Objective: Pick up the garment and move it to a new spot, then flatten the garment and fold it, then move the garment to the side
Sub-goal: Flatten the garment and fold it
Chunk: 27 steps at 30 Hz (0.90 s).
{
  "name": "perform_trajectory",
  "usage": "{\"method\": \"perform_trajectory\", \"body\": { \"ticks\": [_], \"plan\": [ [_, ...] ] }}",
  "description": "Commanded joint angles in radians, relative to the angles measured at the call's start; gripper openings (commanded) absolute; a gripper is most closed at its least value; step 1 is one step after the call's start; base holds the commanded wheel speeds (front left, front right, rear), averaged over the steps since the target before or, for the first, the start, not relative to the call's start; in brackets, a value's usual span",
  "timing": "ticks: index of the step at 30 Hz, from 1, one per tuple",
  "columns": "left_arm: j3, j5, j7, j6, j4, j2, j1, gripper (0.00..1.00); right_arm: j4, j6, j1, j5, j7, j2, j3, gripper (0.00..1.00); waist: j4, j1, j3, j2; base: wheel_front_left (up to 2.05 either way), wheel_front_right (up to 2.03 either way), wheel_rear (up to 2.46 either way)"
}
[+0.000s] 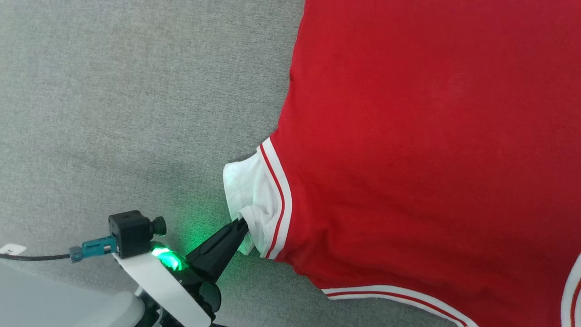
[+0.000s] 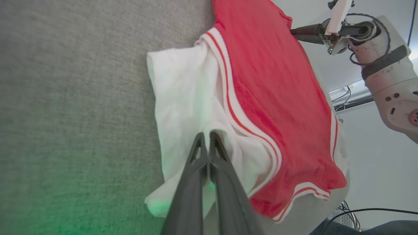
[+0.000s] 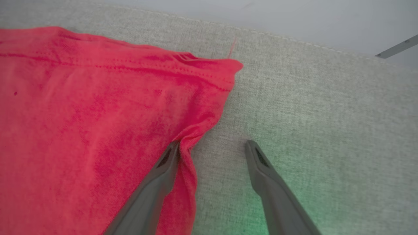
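No text can be read. A small white tag point(image 1: 12, 249) beside the black cable point(image 1: 36, 257) at the head view's lower left carries a dark mark, too blurred to make out. The upturned side of the garment point(image 1: 408, 136) is plain red cloth.

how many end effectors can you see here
2. The left end effector sits at the lower left, shut on the white sleeve of the garment. The right end effector is open at the red hem corner, one finger against the cloth. No more seem hidden.
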Motion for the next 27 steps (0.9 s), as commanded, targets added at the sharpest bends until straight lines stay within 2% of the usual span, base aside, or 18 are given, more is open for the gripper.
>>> {"method": "perform_trajectory", "body": {
  "ticks": [1,2,3,4,12,17,22,27],
  "plan": [
    [-0.001,0.015,-0.005,0.001,0.001,-0.008,-0.024,0.0,0.036,0.0,0.034,0.014,0.024,0.025,0.022,0.71,-0.002,0.0,0.001,-0.0001,0.0,0.0,0.0],
    [-0.001,0.015,-0.005,0.001,0.001,-0.008,-0.024,0.0,0.036,0.0,0.034,0.014,0.024,0.025,0.022,0.71,-0.002,0.0,0.001,-0.0001,0.0,0.0,0.0],
    [-0.002,0.015,-0.005,0.001,0.002,-0.009,-0.026,0.0,0.039,0.0,0.032,0.019,0.027,0.026,0.03,0.1,-0.004,0.0,0.0,-0.0001,0.0,0.0,0.0],
    [-0.004,0.017,-0.005,0.001,0.002,-0.011,-0.027,0.0,0.041,0.0,0.029,0.027,0.022,0.026,0.027,0.0,-0.006,0.0,-0.001,-0.0001,0.0,0.0,0.0],
    [0.022,0.007,-0.005,0.001,0.014,-0.006,-0.002,0.0,0.039,0.0,0.009,0.065,-0.051,0.016,0.044,0.0,-0.051,0.0,-0.055,-0.0001,0.0,0.0,0.0],
    [0.064,-0.005,-0.005,0.001,0.018,0.009,0.049,0.0,-0.028,0.0,0.062,0.136,-0.032,-0.01,0.118,0.0,-0.099,0.0,-0.125,-0.0001,0.0,0.0,0.0],
    [0.097,-0.01,-0.005,0.001,0.021,0.022,0.105,0.0,-0.213,0.0,0.222,0.27,0.04,-0.118,0.226,0.0,-0.141,0.0,-0.192,-0.0001,0.0,0.0,0.0],
    [0.123,-0.025,-0.005,0.001,0.033,0.034,0.147,0.0,-0.454,0.0,0.502,0.404,0.097,-0.25,0.241,0.0,-0.173,0.0,-0.243,-0.0001,0.0,0.0,0.0]
  ]
}}
